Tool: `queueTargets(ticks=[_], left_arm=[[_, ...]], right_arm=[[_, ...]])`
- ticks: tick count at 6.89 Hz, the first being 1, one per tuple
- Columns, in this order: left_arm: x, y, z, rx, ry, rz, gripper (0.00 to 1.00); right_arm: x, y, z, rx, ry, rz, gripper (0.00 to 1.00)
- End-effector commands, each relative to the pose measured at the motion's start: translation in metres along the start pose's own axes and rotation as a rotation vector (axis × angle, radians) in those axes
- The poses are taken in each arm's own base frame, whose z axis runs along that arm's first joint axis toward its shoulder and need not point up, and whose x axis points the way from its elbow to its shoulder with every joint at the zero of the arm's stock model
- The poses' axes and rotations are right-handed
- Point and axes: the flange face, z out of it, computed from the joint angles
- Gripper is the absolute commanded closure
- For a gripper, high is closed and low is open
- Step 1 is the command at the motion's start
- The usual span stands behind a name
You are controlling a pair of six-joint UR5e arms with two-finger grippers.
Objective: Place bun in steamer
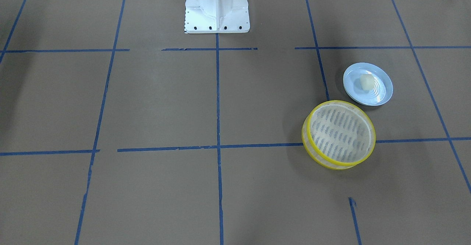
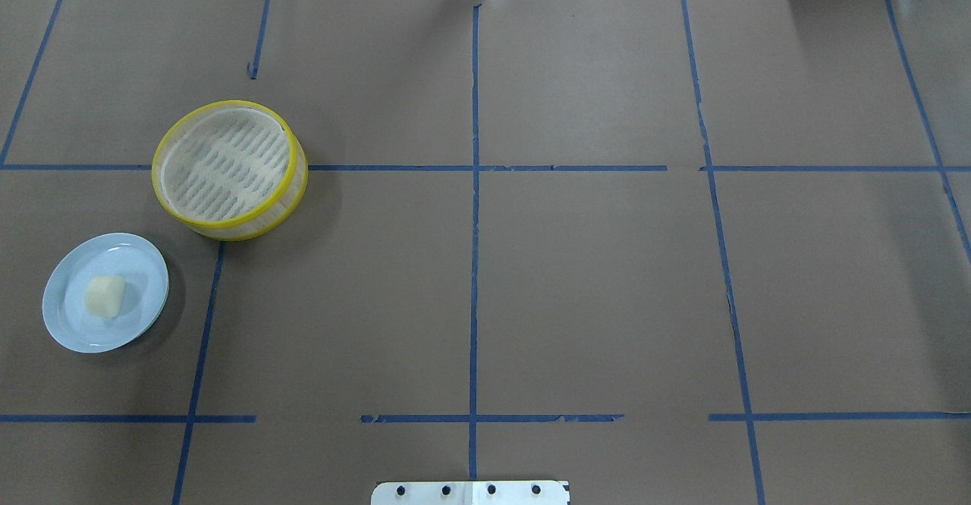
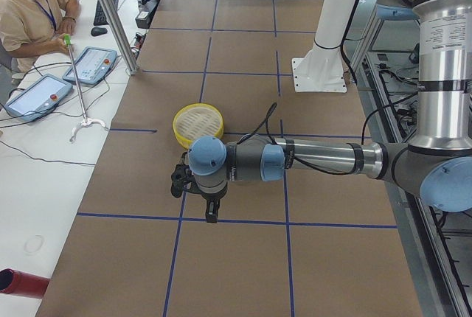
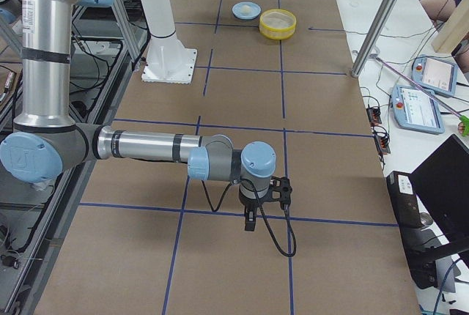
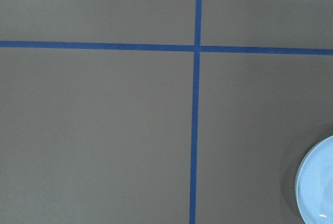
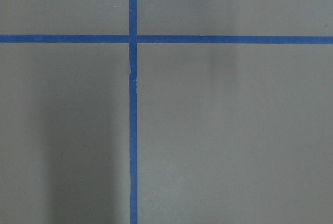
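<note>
- The bun (image 2: 105, 296) is lying on a pale blue plate (image 2: 148, 274) at the left end of the table (image 2: 592, 285), outside the steamer.
- The steamer (image 2: 227, 164) is sitting upright just beyond the plate, close to it but not touching, with its slatted floor fully showing.
- The left gripper (image 3: 212, 214) is hanging fingers-down over the table near the plate. I cannot tell whether its fingers are spread or pressed together.
- The right gripper (image 4: 250, 221) is pointing down over a tape line (image 4: 330, 220), well apart from plate and steamer. I cannot tell how its fingers stand either.
</note>
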Motion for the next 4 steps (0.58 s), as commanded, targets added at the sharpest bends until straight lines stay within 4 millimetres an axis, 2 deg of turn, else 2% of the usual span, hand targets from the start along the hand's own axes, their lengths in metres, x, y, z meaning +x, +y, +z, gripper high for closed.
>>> queueTargets(ticks=[1, 3, 4], left_arm=[[0.056, -0.018, 0.030, 0.013, 0.021, -0.007, 0.00], [0.115, -0.018, 0.085, 0.005, 0.029, -0.051, 0.00], [0.138, -0.007, 0.114, -0.003, 0.018, -0.064, 0.01]], right_arm=[[0.000, 0.000, 0.000, 0.000, 0.000, 0.000, 0.00], [0.000, 0.000, 0.000, 0.000, 0.000, 0.000, 0.00], [0.000, 0.000, 0.000, 0.000, 0.000, 0.000, 0.00]])
